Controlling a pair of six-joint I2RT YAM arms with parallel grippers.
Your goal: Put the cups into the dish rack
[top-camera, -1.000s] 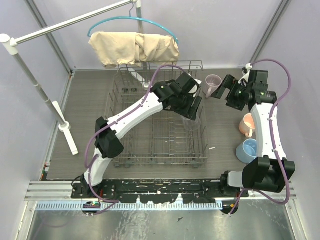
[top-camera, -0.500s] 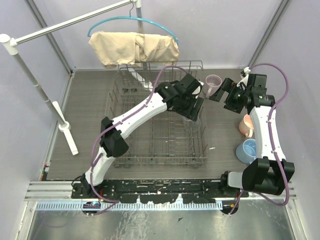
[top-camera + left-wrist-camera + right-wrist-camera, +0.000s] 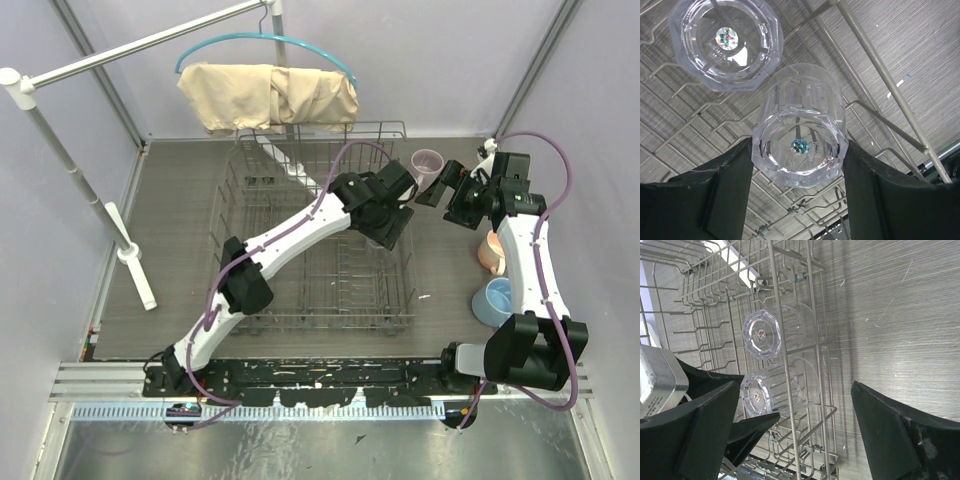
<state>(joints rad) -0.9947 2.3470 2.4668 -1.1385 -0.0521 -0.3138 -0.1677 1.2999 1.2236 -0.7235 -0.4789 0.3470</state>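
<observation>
The left gripper is clamped on a clear tumbler, mouth down, at the right side of the dish rack, just beside the other tumbler, which is inverted there too; I judge this way lets water drain. The left arm stretches long across the rack, wrist bent downward; the right gripper has its fingers wide apart, empty, just outside the rack's far right corner near the mauve-pink mug, probably prepared to take it next.
</observation>
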